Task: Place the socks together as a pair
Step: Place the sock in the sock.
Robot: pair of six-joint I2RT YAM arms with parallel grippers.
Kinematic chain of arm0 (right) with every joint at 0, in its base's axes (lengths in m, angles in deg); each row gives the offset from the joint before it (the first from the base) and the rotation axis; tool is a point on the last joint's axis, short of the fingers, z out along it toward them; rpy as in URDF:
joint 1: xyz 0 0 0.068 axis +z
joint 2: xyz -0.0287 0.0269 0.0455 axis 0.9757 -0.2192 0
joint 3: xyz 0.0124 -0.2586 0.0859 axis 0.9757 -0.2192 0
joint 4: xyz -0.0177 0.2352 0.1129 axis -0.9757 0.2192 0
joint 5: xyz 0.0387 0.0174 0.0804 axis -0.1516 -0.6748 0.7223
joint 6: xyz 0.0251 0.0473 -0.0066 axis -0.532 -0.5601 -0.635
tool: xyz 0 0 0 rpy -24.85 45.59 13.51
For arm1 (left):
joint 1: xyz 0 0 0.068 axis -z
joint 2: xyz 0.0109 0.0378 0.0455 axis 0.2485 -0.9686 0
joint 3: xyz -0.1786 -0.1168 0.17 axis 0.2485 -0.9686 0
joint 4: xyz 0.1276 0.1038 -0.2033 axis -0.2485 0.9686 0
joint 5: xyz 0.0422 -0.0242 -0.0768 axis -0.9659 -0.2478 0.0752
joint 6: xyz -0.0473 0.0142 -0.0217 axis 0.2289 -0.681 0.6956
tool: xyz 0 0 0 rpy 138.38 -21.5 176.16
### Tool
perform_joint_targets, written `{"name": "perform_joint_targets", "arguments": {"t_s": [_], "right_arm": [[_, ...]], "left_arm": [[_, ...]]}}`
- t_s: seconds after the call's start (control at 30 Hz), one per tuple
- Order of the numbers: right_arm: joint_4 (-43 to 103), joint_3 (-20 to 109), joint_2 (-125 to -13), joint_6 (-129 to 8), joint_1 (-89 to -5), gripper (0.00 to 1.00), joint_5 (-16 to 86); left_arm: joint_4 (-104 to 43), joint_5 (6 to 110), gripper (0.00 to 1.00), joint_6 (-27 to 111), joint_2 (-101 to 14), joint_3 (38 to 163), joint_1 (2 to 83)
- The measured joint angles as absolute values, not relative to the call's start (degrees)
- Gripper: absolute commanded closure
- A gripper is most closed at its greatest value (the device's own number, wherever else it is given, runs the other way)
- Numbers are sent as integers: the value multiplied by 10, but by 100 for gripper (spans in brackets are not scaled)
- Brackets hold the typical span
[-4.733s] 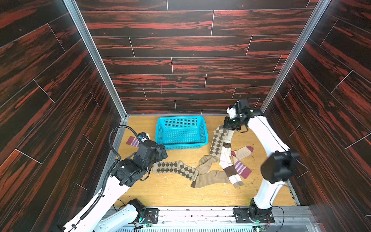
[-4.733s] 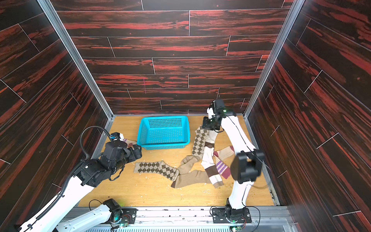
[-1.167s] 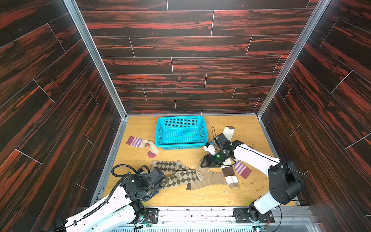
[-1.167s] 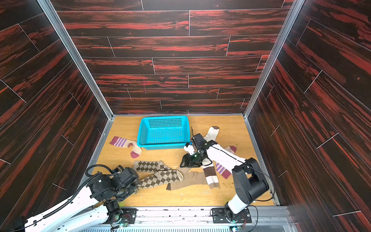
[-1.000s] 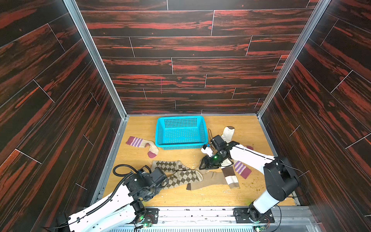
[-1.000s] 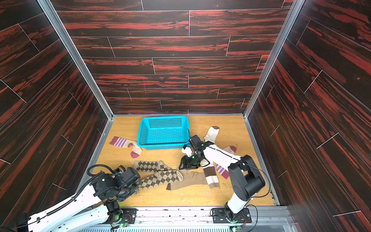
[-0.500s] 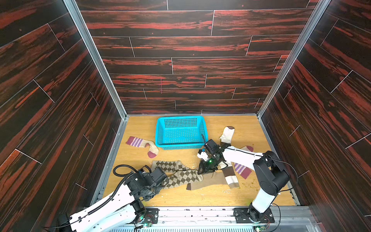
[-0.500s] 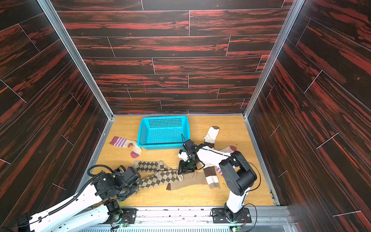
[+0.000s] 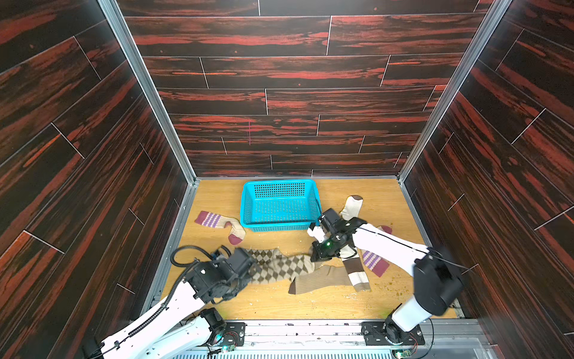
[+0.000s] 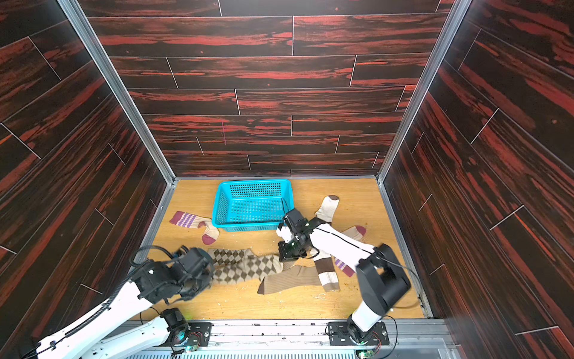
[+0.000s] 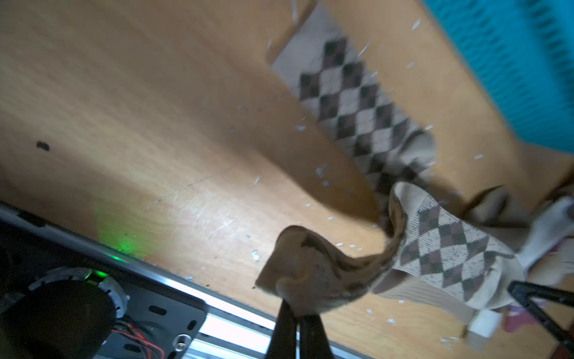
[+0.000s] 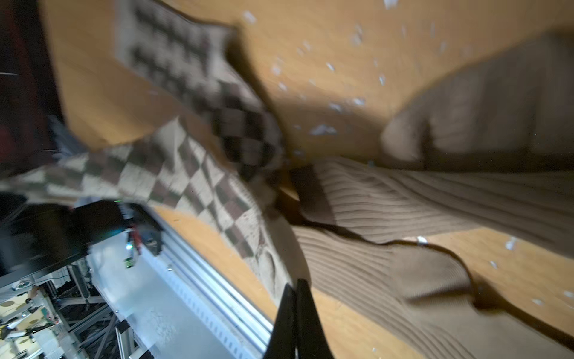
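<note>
**Left hand grips an argyle sock; right hand clenched at its far end**

The left hand (image 11: 296,314) is clenched hard on the bunched end of the held argyle sock (image 11: 444,245). Its two dark fingers are pressed together, and the soft tan knit puckers above them. From that pinch the sock lifts off the counter (image 9: 310,301), twists once and runs toward the counter's middle. In both top views the held argyle sock (image 9: 289,269) (image 10: 253,271) lies in the front-left part of the counter. The flat argyle sock (image 11: 351,99), with the same brown diamonds on tan, is spread just behind it toward the back edge and touches it.

The right hand (image 12: 295,290) is clenched too. Its thin black fingers close to a point where the held sock's plain toe meets the ribbed tan sock (image 12: 419,202). Whether any fabric is caught between them I cannot tell. In a top view the right hand (image 9: 315,257) is down at the counter's middle, in front of the teal plastic mesh basket (image 9: 279,182), which stands near the back edge.

The banded sock (image 9: 354,270), white with brown bands, lies across the ribbed one. One striped sock (image 9: 217,221), cream with purple stripes and a maroon toe, lies by the left edge. The other striped sock (image 9: 374,262) is well apart from it, partly under the right arm. The counter is pale wood grain flecked with small specks.
</note>
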State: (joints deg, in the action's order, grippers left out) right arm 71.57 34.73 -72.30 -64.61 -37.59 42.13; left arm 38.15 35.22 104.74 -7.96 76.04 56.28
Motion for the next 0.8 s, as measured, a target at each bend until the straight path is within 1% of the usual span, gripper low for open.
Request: {"name": "perform_joint_targets", "arguments": {"t_s": [0.07,0.17,0.43,0.53,0.8], "right_arm": [[722,366,-699,-656,-376,100,422],[721,379,-686,-674,-376,100,425],[707,380,-732,-724,-375,100,448],[707,380,-738,-736,-375,100,454],[718,383,-740,-751,-351,100,456]], "left_arm": [[388,349,100,1015,-90,797,528],[394,349,100,966,-103,820,473],[378,381,100,837,-161,814,337],[367,389,100,795,-193,814,306],[334,405,100,703,-276,814,258]]}}
